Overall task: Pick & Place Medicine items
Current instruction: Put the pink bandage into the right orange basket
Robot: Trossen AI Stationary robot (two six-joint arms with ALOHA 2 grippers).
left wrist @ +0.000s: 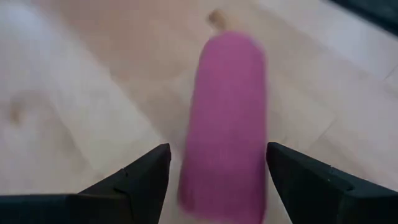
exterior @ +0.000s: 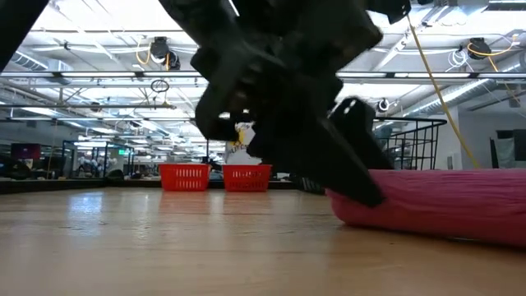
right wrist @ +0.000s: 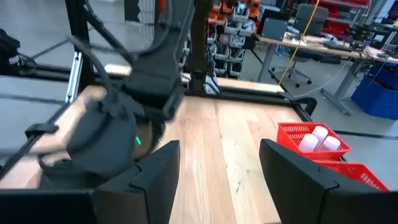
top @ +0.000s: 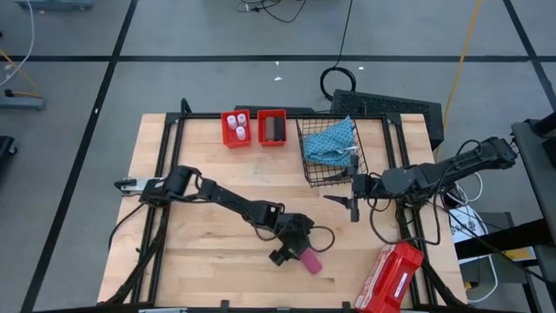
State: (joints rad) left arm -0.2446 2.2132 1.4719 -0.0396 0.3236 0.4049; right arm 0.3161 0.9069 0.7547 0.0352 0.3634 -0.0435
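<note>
The pink tube [top: 310,262] lies flat on the wooden table near its near edge. It also fills the right of the low view [exterior: 444,205]. My left gripper [top: 291,252] is low over the tube, open, with one finger on each side of it in the left wrist view [left wrist: 217,155]. My right gripper [top: 352,205] hovers open and empty near the wire basket [top: 330,178], with its fingers apart in the right wrist view [right wrist: 219,149]. White-capped vials [top: 235,129] sit in one red bin. A dark oblong box [top: 273,129] sits in the other. My left gripper straddles the pink tube [left wrist: 227,124] lengthwise, slanting down from above, with its fingers [left wrist: 146,171] lying along the tube. The tube rests on the table. I cannot tell whether either finger touches it.
The two red bins stand side by side at the table's far edge. The wire basket holds a blue patterned cloth [top: 333,141]. A large red case [top: 389,276] lies at the near right corner. Bare wood stretches across the table's middle and left [top: 200,235].
</note>
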